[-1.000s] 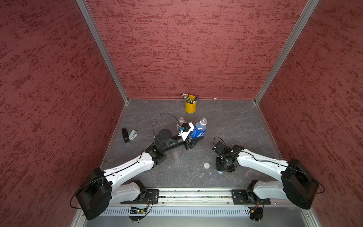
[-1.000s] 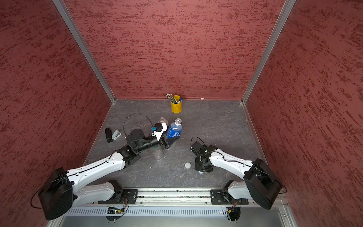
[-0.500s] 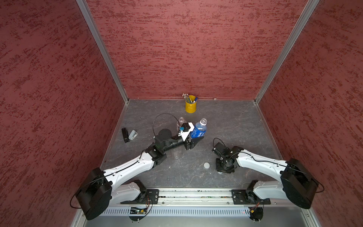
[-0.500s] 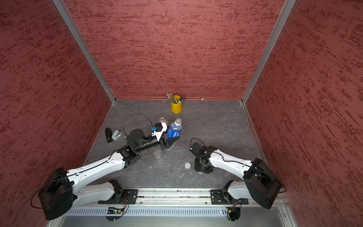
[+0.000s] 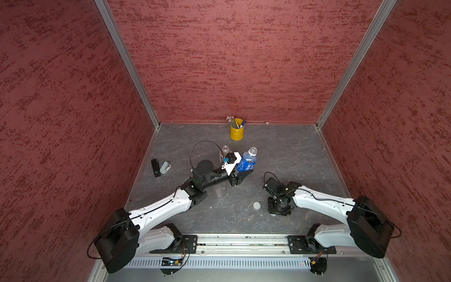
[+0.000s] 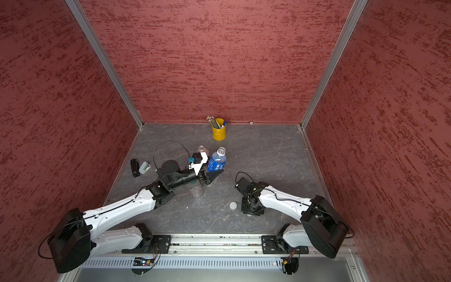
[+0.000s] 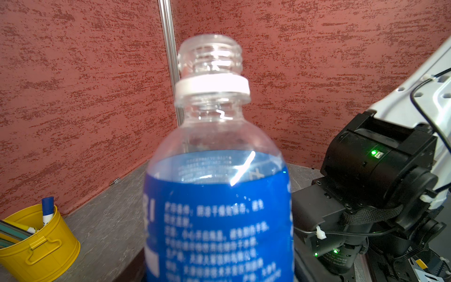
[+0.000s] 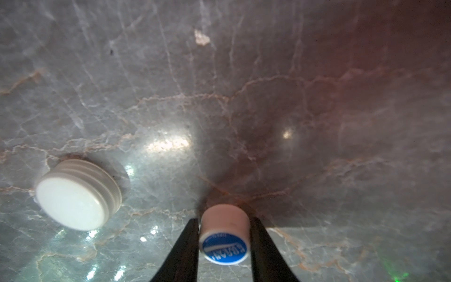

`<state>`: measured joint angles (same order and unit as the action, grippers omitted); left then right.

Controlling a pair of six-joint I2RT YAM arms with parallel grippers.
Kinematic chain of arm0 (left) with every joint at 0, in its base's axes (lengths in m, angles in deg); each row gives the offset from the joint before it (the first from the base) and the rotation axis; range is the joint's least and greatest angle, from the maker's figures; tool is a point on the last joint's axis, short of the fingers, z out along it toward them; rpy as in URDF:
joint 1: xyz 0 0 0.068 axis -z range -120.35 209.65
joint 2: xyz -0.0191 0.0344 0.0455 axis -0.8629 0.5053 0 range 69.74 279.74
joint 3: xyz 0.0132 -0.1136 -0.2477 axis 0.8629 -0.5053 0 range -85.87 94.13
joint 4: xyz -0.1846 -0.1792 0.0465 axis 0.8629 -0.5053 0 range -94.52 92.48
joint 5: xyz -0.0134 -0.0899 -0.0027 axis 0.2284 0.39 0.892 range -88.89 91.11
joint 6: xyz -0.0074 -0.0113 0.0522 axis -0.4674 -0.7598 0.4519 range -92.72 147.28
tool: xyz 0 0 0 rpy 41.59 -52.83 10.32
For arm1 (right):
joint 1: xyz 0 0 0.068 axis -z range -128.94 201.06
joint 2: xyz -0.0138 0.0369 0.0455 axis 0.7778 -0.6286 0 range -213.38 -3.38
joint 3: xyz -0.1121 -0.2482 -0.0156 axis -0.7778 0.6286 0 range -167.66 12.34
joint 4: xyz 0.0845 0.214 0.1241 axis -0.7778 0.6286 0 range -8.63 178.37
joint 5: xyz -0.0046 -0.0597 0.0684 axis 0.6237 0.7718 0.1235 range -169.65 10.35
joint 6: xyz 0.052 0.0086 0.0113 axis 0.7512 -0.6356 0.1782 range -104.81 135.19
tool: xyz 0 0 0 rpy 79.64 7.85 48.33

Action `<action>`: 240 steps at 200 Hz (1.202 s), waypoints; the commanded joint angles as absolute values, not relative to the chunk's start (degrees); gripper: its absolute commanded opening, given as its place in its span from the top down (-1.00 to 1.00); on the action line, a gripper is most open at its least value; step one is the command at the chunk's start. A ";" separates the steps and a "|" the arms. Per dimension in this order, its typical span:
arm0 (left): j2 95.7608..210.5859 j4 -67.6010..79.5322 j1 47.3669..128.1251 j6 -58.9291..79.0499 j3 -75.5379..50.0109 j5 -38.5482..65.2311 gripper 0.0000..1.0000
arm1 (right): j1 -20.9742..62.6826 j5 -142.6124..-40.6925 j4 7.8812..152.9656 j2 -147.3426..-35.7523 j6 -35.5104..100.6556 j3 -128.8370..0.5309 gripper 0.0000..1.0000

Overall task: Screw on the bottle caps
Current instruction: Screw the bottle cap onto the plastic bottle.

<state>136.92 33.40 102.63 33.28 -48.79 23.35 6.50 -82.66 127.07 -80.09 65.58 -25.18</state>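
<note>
A blue-labelled bottle (image 5: 247,162) (image 7: 217,214), open-necked, is held up above mid-table with my left gripper (image 5: 241,171) shut on its lower body. Its fingers show at the bottom edge of the left wrist view. The blue-and-white cap (image 8: 224,238) sits on the table near the front right, and my right gripper (image 8: 224,221) (image 5: 278,212) is closing on it, a finger at each side. A wide white cap (image 5: 256,205) (image 8: 78,195) lies loose just left of it. One clear bottle (image 5: 225,149) stands behind the left wrist. Another clear bottle (image 6: 196,191) stands under the left arm.
A yellow pencil cup (image 5: 236,131) stands at the back wall. A black block (image 5: 155,167) and a small grey item (image 5: 165,168) lie near the left wall. Red walls close in the table on three sides.
My right gripper's fingers are closing onto the blue-and-white cap, and that arm has shifted slightly left. The left arm and its bottle have not moved.
</note>
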 commanded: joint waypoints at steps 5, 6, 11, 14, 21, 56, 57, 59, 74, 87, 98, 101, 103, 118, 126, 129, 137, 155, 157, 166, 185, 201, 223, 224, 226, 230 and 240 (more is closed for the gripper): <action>137.05 34.39 102.64 33.08 -47.46 24.13 -0.30 | 5.97 -82.16 128.16 -79.40 65.38 -25.52 0.34; 137.06 34.39 102.59 33.08 -47.46 24.14 -0.30 | 5.97 -82.14 128.19 -79.36 65.34 -25.57 0.34; 137.15 34.39 102.57 33.20 -47.43 24.26 -0.30 | 5.97 -82.03 128.73 -79.05 65.06 -25.78 0.35; 137.20 34.34 102.60 33.29 -47.46 24.35 -0.30 | 5.97 -82.04 129.07 -78.87 64.96 -26.02 0.35; 137.24 34.30 102.61 33.59 -47.45 24.68 -0.31 | 5.97 -81.89 129.89 -78.18 64.35 -26.76 0.35; 138.29 34.01 102.52 36.77 -47.34 27.63 -0.32 | 6.22 -83.33 137.83 -72.88 57.74 -35.22 0.37; 138.29 33.93 102.53 36.95 -47.31 27.78 -0.32 | 6.23 -83.43 138.08 -72.76 57.47 -35.66 0.37; 138.36 33.70 102.54 37.23 -47.22 28.06 -0.32 | 6.34 -83.63 138.86 -72.54 56.87 -36.49 0.37; 138.56 31.98 102.33 39.28 -46.49 30.05 -0.33 | 7.62 -85.82 143.37 -70.63 52.68 -42.55 0.39; 138.73 31.36 101.85 40.42 -46.23 31.73 -0.34 | 9.66 -87.47 147.35 -69.54 49.22 -48.21 0.39; 138.93 31.34 101.17 41.04 -46.22 32.96 -0.35 | 11.43 -88.14 150.51 -69.28 46.57 -53.44 0.40; 139.04 31.34 100.99 41.20 -46.22 33.27 -0.35 | 11.80 -88.22 151.33 -69.30 45.74 -54.97 0.40; 139.08 31.34 100.86 41.31 -46.23 33.52 -0.35 | 12.06 -88.32 151.86 -69.30 45.30 -55.97 0.40; 139.31 31.14 100.21 42.49 -46.32 34.76 -0.35 | 13.83 -89.86 154.90 -69.94 42.21 -62.87 0.40; 139.48 31.00 100.06 43.32 -46.31 35.18 -0.35 | 14.72 -91.06 156.28 -70.32 40.36 -66.28 0.41; 139.57 30.98 100.07 43.70 -46.32 35.33 -0.35 | 15.01 -91.46 156.70 -70.54 39.92 -67.79 0.41; 139.75 30.50 99.95 44.80 -46.30 35.56 -0.36 | 15.88 -92.49 157.94 -71.05 38.53 -70.74 0.42; 140.21 27.73 99.82 47.34 -45.67 36.42 -0.36 | 16.95 -95.32 160.39 -73.11 35.59 -78.50 0.43; 140.23 27.58 99.81 47.68 -45.65 36.48 -0.36 | 17.02 -95.61 160.50 -73.33 35.45 -79.21 0.43; 140.41 26.87 99.81 49.15 -45.29 36.95 -0.36 | 17.04 -97.31 161.28 -74.42 34.36 -82.34 0.43; 140.58 26.34 99.77 50.86 -44.58 37.67 -0.36 | 17.04 -99.34 162.95 -76.93 32.64 -88.62 0.44; 140.93 24.43 99.77 51.70 -43.16 38.20 -0.36 | 17.04 -100.53 164.39 -78.74 31.14 -92.74 0.44; 141.37 23.41 100.05 52.76 -42.11 38.81 -0.35 | 17.05 -102.08 164.85 -80.46 30.00 -95.63 0.44; 141.37 23.32 100.06 52.81 -42.06 38.90 -0.35 | 17.05 -102.16 164.82 -80.59 29.98 -95.70 0.44; 141.44 23.23 100.07 52.89 -41.98 38.90 -0.35 | 17.04 -102.22 164.86 -80.74 29.96 -95.88 0.44; 141.46 22.97 100.13 53.05 -41.72 39.11 -0.35 | 17.09 -102.25 164.83 -80.93 29.93 -96.20 0.44; 141.63 21.70 100.32 53.76 -41.00 39.50 -0.34 | 17.04 -102.29 164.90 -81.59 29.51 -97.08 0.44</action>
<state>141.01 24.26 100.09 50.96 -43.28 37.45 16.77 -99.82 162.34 -80.37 32.23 -94.62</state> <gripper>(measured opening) 0.677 0.314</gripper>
